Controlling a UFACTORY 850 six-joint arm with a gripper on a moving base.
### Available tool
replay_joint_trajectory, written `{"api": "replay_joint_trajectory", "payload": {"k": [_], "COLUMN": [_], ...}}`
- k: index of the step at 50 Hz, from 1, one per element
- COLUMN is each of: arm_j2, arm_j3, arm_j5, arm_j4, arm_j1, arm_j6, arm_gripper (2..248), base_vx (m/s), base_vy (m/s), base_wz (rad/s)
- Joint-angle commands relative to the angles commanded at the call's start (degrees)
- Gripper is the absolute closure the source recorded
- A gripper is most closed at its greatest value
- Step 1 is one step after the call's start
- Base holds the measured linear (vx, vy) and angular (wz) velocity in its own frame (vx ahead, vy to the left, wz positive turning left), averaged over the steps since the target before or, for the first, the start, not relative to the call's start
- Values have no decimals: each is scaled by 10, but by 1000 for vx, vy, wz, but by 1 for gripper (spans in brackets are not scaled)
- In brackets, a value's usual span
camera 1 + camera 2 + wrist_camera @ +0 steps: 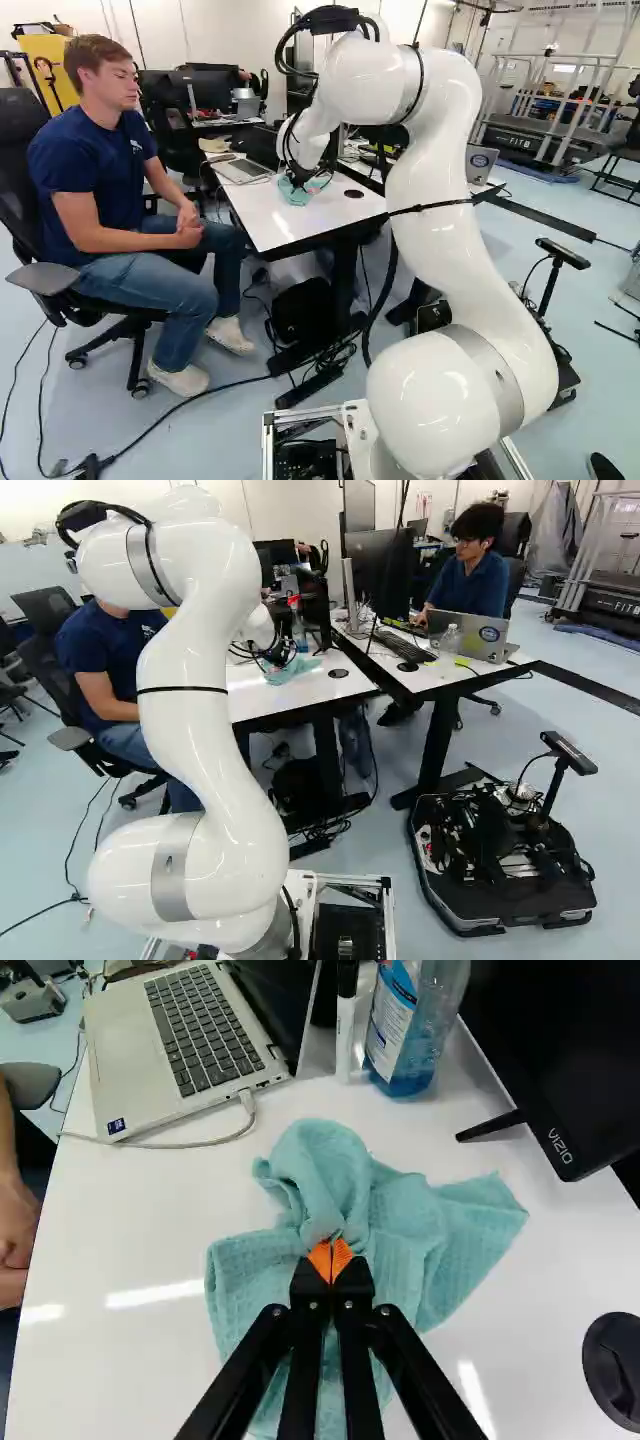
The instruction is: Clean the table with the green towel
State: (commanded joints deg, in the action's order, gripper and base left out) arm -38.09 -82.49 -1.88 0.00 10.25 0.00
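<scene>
My gripper point(292, 184) is low over the white table point(262, 226) in the left base view, at the green towel point(300, 196). In the wrist view the gripper point(331, 1250) is shut on the towel point(400, 1230), its orange pads close together with a bunched fold pinched at their tips. The rest of the cloth lies crumpled on the tabletop point(150, 1220), spreading to both sides and beneath the fingers.
A laptop point(190, 1045) with a cable, a marker point(345, 1035), a blue-liquid bottle point(405, 1025) and a monitor point(580, 1050) stand around the towel. A person sits close beside the table. Another robot point(500, 850) stands on the floor.
</scene>
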Motion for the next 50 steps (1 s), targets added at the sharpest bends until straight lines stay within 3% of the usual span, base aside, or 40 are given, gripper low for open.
{"api": "replay_joint_trajectory", "payload": {"k": [13,28,50], "arm_j2": [-8,-20,14], "arm_j3": [-11,-29,19], "arm_j5": [0,0,0], "arm_j4": [0,0,0], "arm_j1": [3,21,29], "arm_j6": [0,0,0], "arm_gripper": [227,227,227], "base_vx": [0,0,0], "base_vy": [0,0,0], "base_wz": [0,0,0]}}
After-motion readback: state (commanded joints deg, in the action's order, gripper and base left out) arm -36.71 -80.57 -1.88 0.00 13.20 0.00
